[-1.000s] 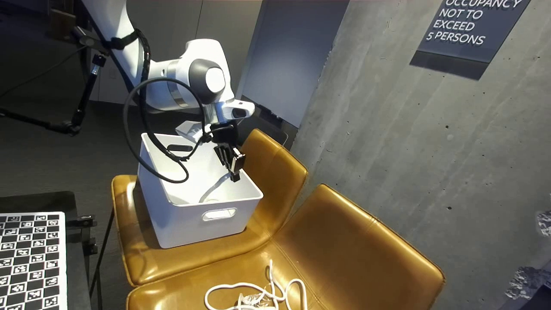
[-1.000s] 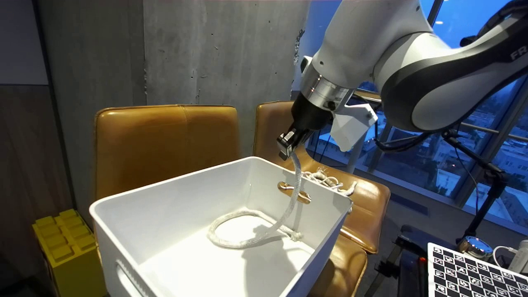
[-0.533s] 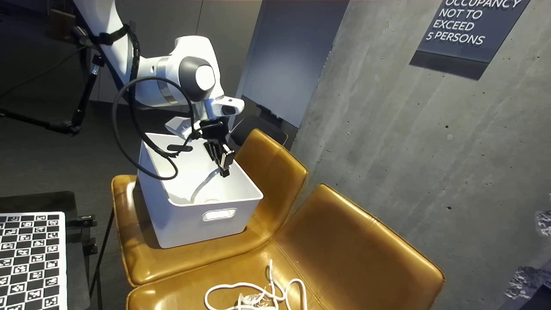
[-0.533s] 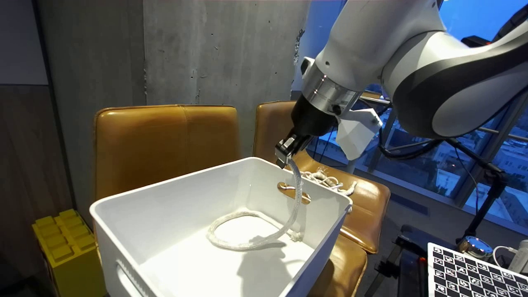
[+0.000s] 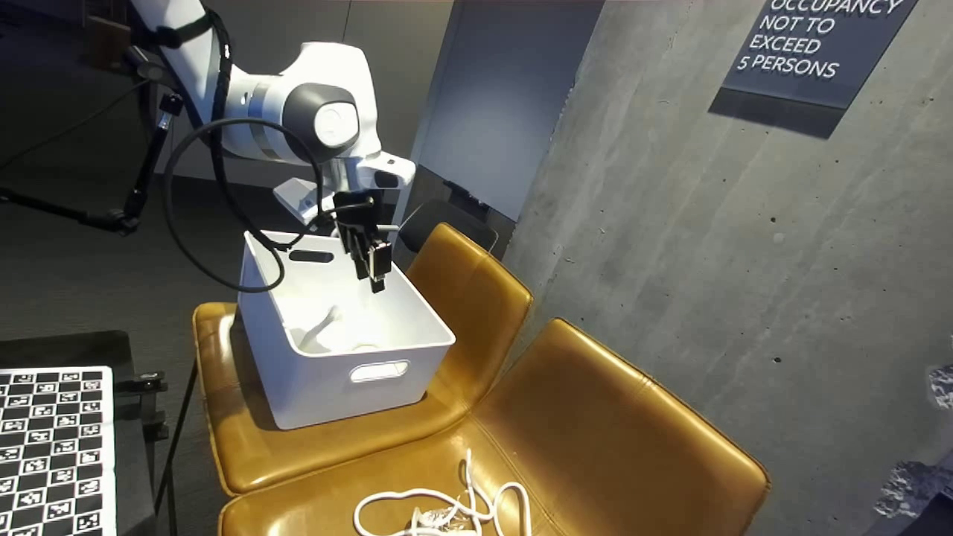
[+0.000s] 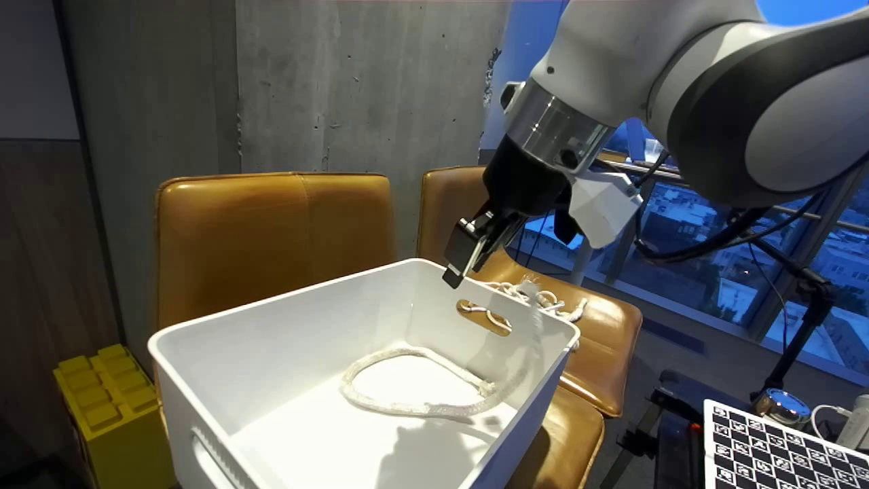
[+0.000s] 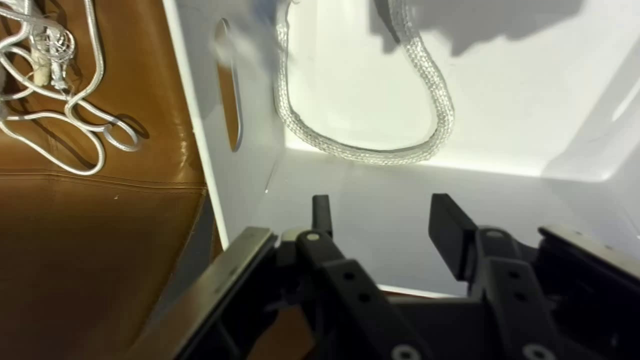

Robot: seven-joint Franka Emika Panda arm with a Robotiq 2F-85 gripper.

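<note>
2 gripper fingers [image 7: 450,235] apart; braided rope [image 7: 372,155] curves inside white bin [image 7: 505,110].

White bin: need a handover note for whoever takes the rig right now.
Pincer: open, over the white bin, nothing between its jaws.
Braided white rope: mostly looped on the bin floor; one end is blurred, so can't tell if it lies still.
Done: rope in the bin, clear of the pincer.
Left outside: tangled white cords on the tan chair alongside.
</note>
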